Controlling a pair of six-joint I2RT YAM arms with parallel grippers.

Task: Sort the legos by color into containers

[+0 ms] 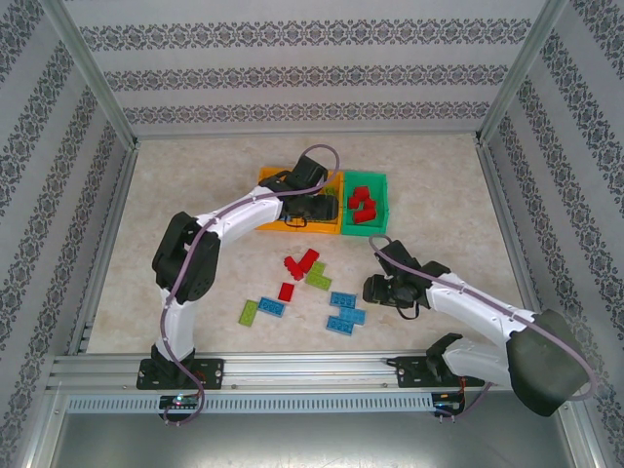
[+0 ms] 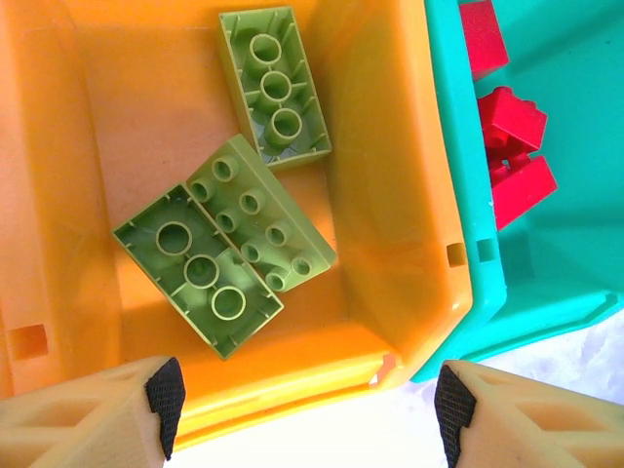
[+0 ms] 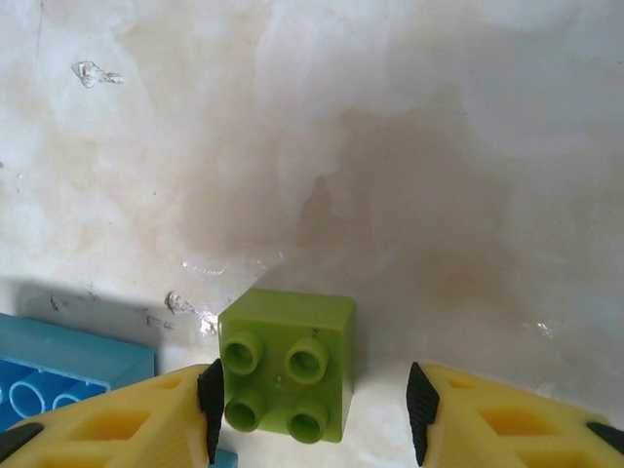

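Straddling lime brick [image 3: 288, 375] up close, hovering empty over orange bin [image 2: 390, 195] at the back.
Near: right gripper [image 3: 312, 414] spread either side of brick, not clamped, left pad at its edge, gap on the right; blue brick [image 3: 58, 375] just beside left finger, bare table [image 3: 390, 146] ahead. Mid-table: loose legos [image 1: 341, 314]. Far: left gripper [image 2: 310, 400] wide apart above three lime bricks [image 2: 258, 229] in that bin, wall touching green bin [image 2: 458, 195] with red bricks [image 2: 512, 146].
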